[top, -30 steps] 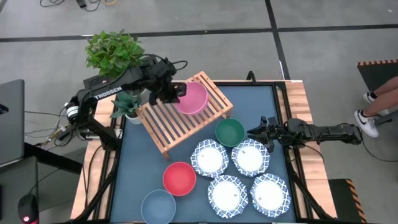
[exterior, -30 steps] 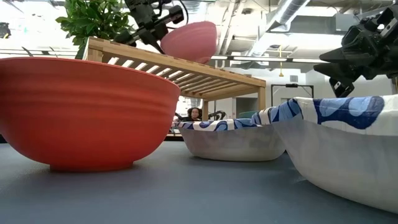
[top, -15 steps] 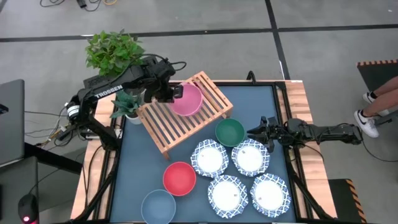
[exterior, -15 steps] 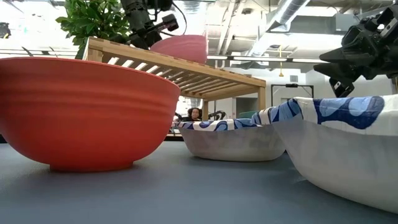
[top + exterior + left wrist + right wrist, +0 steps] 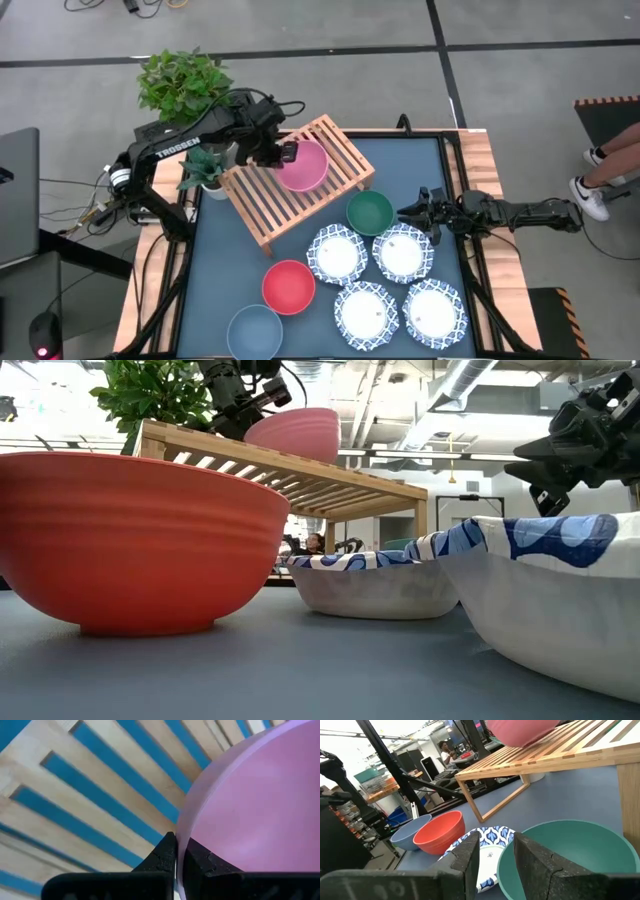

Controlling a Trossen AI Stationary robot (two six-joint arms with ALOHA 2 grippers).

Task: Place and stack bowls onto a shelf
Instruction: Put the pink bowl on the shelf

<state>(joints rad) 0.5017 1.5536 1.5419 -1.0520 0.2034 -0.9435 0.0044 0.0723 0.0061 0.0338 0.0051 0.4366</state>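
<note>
The left gripper [image 5: 176,851] has its jaws clamped on the rim of the plain round pink bowl [image 5: 304,165], over the light wooden slatted shelf [image 5: 283,200]; white "TROSSEN" lettering [image 5: 174,149] marks its arm. The right gripper [image 5: 408,213], jaws apart, hovers beside the dark green bowl [image 5: 369,212] on the dark blue worktop [image 5: 215,265].

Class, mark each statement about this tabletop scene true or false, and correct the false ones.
1. The left gripper is shut on the pink bowl's rim. True.
2. The pink bowl is over the wooden shelf. True.
3. The dark green bowl is on the shelf. False: it sits on the blue tabletop.
4. The right gripper holds a patterned dish. False: it is open and empty, beside the dark green bowl.
5. Four white patterned dishes sit on the tabletop. True.
</note>
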